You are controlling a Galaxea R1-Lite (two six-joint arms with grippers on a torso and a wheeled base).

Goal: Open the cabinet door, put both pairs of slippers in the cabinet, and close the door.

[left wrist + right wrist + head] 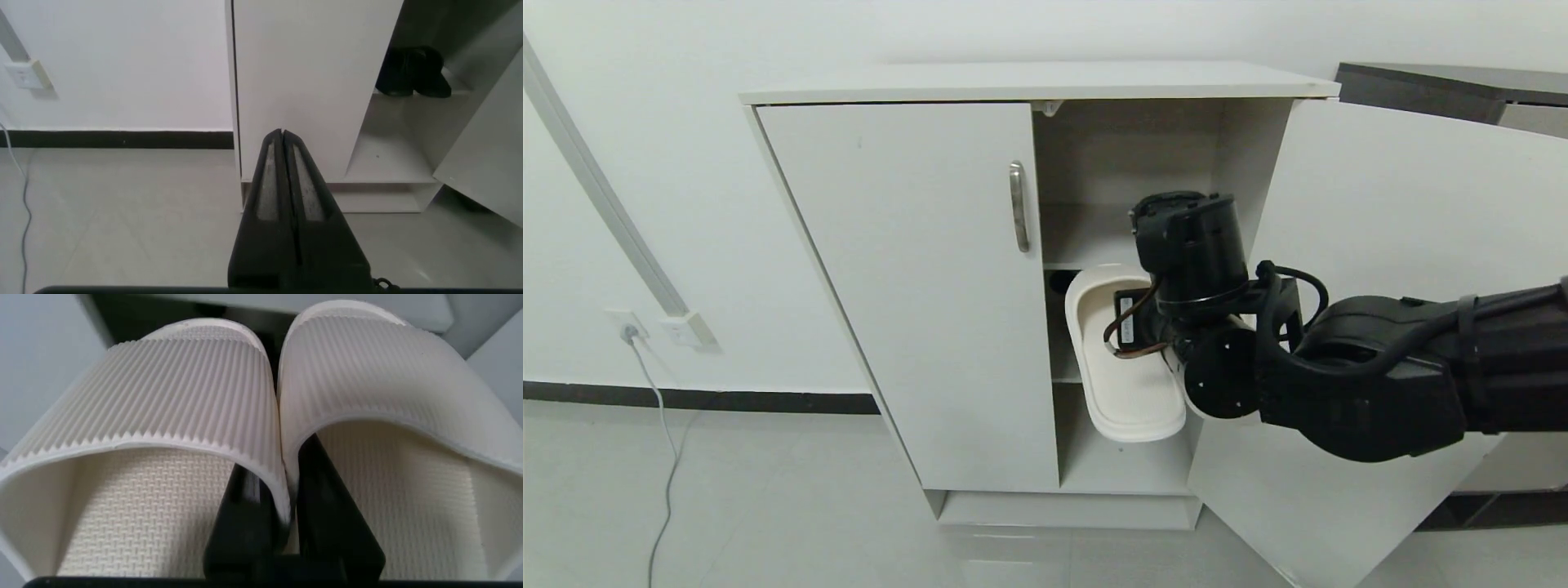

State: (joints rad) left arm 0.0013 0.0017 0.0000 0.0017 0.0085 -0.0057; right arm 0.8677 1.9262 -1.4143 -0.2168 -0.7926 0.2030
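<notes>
Bare indoor room (home or office unclear): cabinet [898, 286], tiled floor [768, 506], socket [627, 325].

The straps of the white slippers [163, 416] hide the tips of the right claw [282, 518], their heels run off the right wrist view, the arm covers their middle in the head view, and the open door [1380, 245] is cropped at the right edge.
</notes>
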